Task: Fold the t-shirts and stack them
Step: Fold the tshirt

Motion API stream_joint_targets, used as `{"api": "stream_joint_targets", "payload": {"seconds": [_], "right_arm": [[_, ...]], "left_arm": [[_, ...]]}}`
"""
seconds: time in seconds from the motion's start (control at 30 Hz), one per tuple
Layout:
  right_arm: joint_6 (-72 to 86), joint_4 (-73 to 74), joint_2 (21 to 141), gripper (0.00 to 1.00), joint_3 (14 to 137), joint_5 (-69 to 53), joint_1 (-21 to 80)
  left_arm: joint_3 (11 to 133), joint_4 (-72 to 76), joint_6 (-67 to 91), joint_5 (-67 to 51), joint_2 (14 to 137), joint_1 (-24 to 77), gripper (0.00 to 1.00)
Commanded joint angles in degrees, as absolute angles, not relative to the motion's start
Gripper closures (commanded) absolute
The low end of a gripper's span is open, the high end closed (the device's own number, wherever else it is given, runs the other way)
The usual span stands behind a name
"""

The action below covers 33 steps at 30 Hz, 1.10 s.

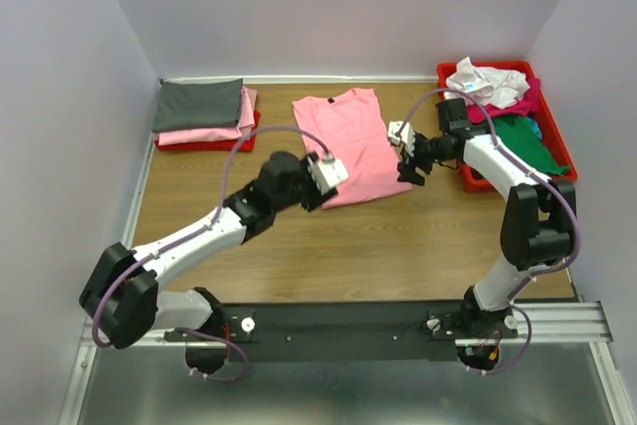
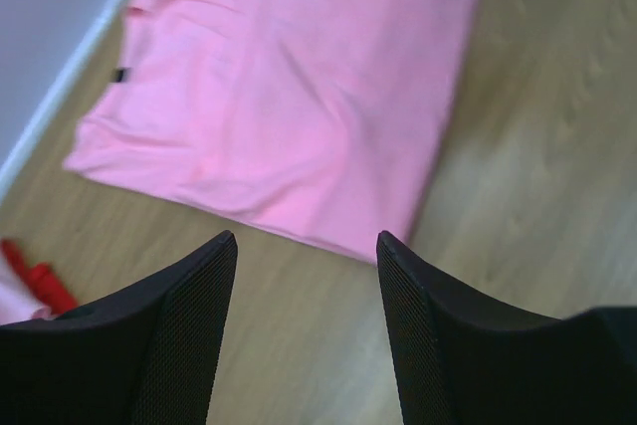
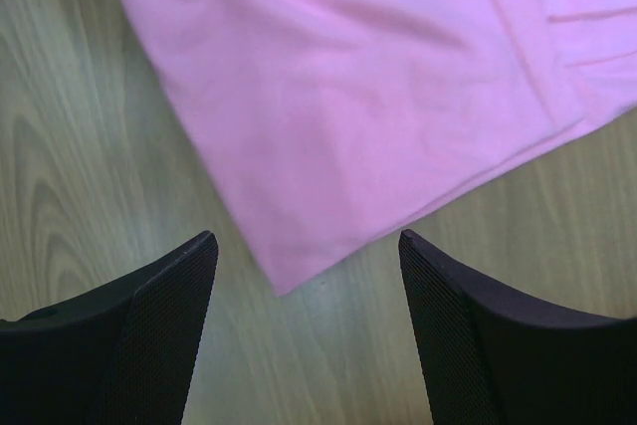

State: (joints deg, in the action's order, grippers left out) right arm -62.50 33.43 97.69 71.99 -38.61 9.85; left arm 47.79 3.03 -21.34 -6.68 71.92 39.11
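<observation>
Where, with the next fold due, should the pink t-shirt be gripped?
By its near hem corners: the left hand takes the left one, the right hand the right, coming low from the near side. The pink t-shirt lies flat, collar far, corners free.

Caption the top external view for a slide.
Open left pincer and open right pincer flank a partly folded pink t-shirt, folded stack left, red tray of loose tees right.

Top view: left arm [image 1: 289, 181] hides part of the pink tee's [image 1: 350, 136] left edge. Right wrist view: tee cut off top and right. Left wrist view: tee blurred, folded stack [image 2: 35, 281] cut off left.
</observation>
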Motion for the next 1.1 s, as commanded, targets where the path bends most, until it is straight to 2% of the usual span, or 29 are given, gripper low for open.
{"api": "stream_joint_targets", "payload": {"seconds": [0.0,0.33,0.77,1.07], "right_arm": [[-76.02,38.41,96.51,0.2,66.99,-41.84,6.68],[-76.55,39.46,97.81,0.2,65.39,-43.15,6.68],[-77.78,39.73,104.59,0.2,67.85,-39.29,7.12],[-75.51,39.64,108.98,0.28,70.57,-37.18,8.88]], "left_arm": [[39.48,5.26,-34.62,-6.0,73.29,46.02,0.34],[43.68,9.84,-37.44,2.11,85.59,47.9,0.35],[47.37,8.7,-38.67,0.88,94.04,48.43,0.37],[49.13,6.15,-38.14,0.88,98.52,48.52,0.38]]}}
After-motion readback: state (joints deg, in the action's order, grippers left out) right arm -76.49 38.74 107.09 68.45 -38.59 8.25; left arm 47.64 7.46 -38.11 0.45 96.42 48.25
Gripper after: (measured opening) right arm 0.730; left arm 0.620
